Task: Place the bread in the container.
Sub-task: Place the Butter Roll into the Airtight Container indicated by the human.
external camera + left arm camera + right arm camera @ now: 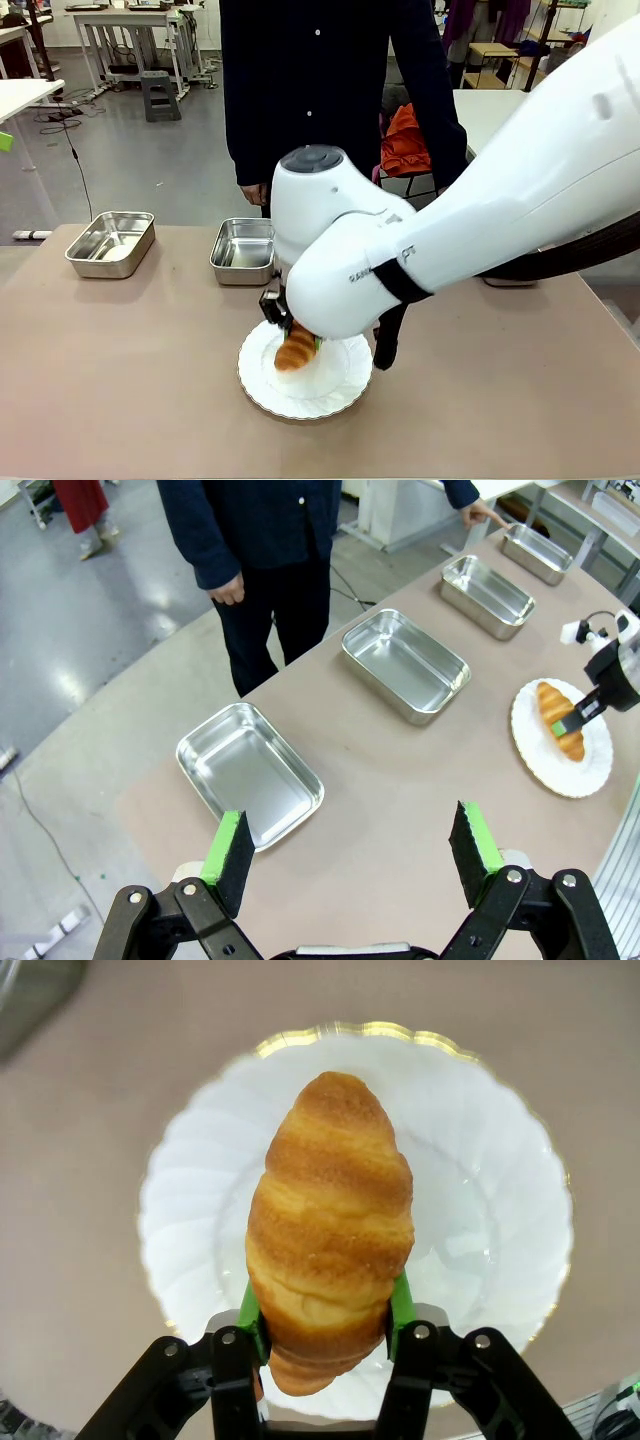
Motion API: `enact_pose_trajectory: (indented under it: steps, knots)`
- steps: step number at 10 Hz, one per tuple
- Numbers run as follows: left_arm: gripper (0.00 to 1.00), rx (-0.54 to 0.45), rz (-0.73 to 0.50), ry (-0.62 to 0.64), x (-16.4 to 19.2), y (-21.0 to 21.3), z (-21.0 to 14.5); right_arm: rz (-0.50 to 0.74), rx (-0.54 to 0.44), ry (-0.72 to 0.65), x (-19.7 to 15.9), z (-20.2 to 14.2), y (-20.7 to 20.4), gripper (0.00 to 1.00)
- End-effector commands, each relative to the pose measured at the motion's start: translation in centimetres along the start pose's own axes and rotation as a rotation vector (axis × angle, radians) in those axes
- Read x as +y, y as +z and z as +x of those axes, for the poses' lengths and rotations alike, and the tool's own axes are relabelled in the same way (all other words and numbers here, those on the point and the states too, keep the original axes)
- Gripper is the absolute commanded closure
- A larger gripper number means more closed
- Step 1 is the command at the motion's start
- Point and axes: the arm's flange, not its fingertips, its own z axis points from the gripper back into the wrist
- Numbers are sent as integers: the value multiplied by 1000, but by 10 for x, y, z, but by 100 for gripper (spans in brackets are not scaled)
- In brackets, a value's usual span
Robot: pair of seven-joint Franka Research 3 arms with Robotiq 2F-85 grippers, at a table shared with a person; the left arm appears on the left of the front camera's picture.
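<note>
A: The tan table [130, 380] carries what?
B: A round white scalloped plate [500, 1220] with the golden-brown ridged bread [330, 1220] over it, clamped between the right gripper [325, 1325] fingers.
A: And the left gripper [350, 855]?
B: Fingers wide apart, above the table near a shiny steel rectangular container [250, 770].

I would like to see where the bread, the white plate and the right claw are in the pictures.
bread [330, 1230]: right wrist view, middle of its ridged crust.
white plate [490, 1200]: right wrist view, bare part beside the bread.
right claw [328, 1305]: right wrist view, between its green pads, shut on the bread.
</note>
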Motion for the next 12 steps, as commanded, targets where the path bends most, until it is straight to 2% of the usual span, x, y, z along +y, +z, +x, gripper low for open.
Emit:
enact_pose_trajectory:
  steps: [1, 3, 5, 6, 9, 10, 11, 12]
  knots:
    - [0, -1, 1, -3, -1, 0, 0, 56, -40, 58, -26, 26, 69, 50]
    - [0, -1, 1, -3, -1, 0, 0, 65, -59, 188, -53, 59, 124, 50]
    - [0, -1, 1, -3, -1, 0, 0, 38, -53, 320, -87, 95, 159, 50]
    - [0, -1, 1, -3, -1, 0, 0, 18, -104, 433, -107, 111, 170, 50]
    - [0, -1, 1, -3, -1, 0, 0, -36, -91, 754, -148, 141, 172, 50]
    - [0, -1, 1, -3, -1, 0, 0, -7, -77, 804, -161, 150, 167, 50]
    - [0, -1, 1, -3, -1, 0, 0, -22, -72, 636, -137, 138, 174, 50]
    - [0, -1, 1, -3, -1, 0, 0, -22, -72, 636, -137, 138, 174, 50]
